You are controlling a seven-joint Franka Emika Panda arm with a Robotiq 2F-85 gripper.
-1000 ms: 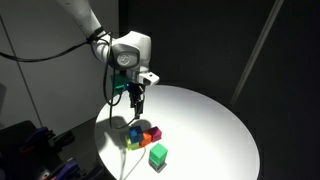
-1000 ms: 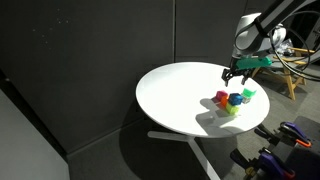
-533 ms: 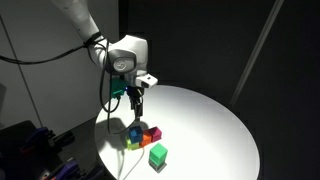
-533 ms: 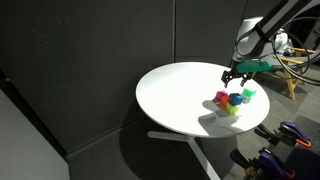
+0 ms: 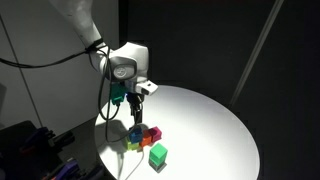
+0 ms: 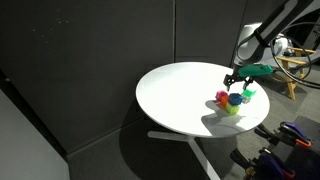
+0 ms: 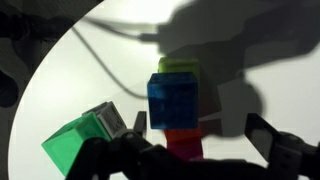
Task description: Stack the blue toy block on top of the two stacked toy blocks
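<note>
The gripper (image 5: 135, 111) hangs just above the blue toy block (image 7: 173, 100), its fingers spread apart and holding nothing. The block sits on top of a yellow-green cube on the round white table (image 5: 215, 120), beside a red cube (image 7: 181, 146). The two stacked toy blocks (image 7: 85, 148), green on top, stand just beside this cluster.

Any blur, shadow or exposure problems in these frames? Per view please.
Wrist view: soft focus overall; gripper fingers dark and blurred at the bottom edge; a big shadow falls over the table behind the blue toy block. Both exterior views: room nearly black, white table bright, blocks small and low in detail.
</note>
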